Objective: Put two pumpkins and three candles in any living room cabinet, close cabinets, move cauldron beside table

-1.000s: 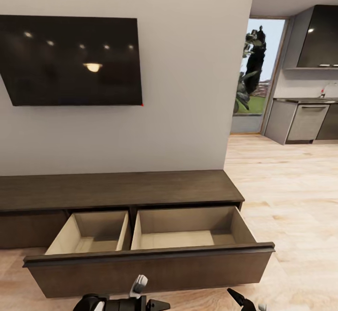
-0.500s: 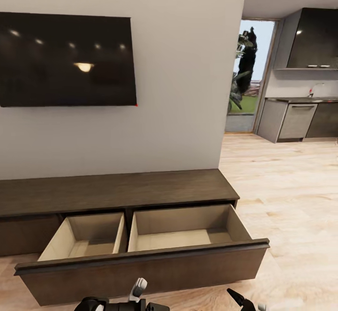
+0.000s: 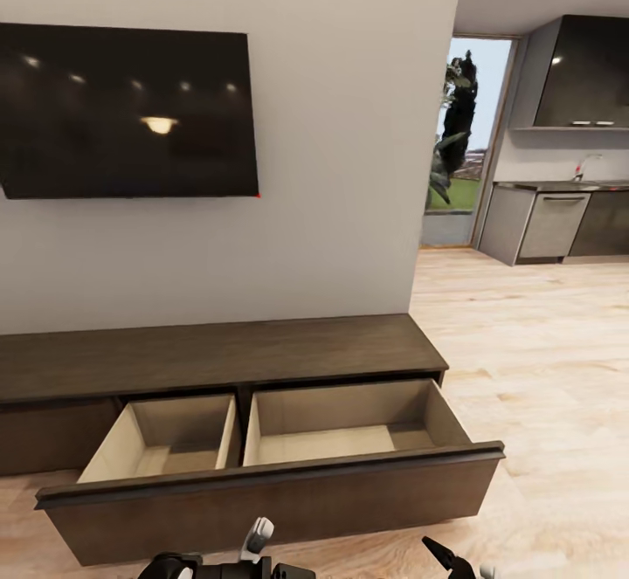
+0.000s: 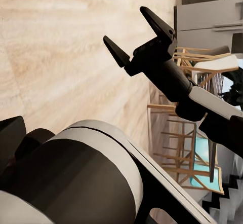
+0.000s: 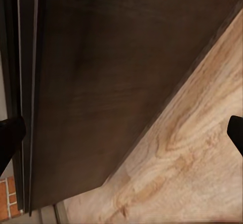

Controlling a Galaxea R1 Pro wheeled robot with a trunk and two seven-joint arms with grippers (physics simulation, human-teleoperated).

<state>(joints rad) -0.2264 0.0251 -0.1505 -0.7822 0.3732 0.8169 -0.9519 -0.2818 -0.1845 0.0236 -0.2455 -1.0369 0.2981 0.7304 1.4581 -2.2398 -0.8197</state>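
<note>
The cabinet (image 3: 218,356) is a long, low dark-brown unit under the wall TV. Its wide drawer (image 3: 271,496) is pulled out, and both pale beige compartments hold nothing. In the right wrist view the dark drawer front (image 5: 101,82) is close ahead above the wood floor. My right gripper (image 3: 452,557) (image 4: 135,35) (image 5: 121,133) is open and holds nothing, low in front of the drawer. To the left of it, at the bottom edge of the head view, my left gripper (image 3: 278,553) is open and holds nothing. The pumpkins, candles and cauldron are out of view.
A black TV (image 3: 127,112) hangs on the grey wall above the cabinet. To the right, light wood floor (image 3: 542,361) runs to a kitchen with grey units (image 3: 550,225) and a glass door (image 3: 459,138). Wooden chairs (image 4: 192,133) appear behind the right arm in the left wrist view.
The whole head picture has shifted a little, so the camera moved. The drawer stays open and both grippers keep their pose.
</note>
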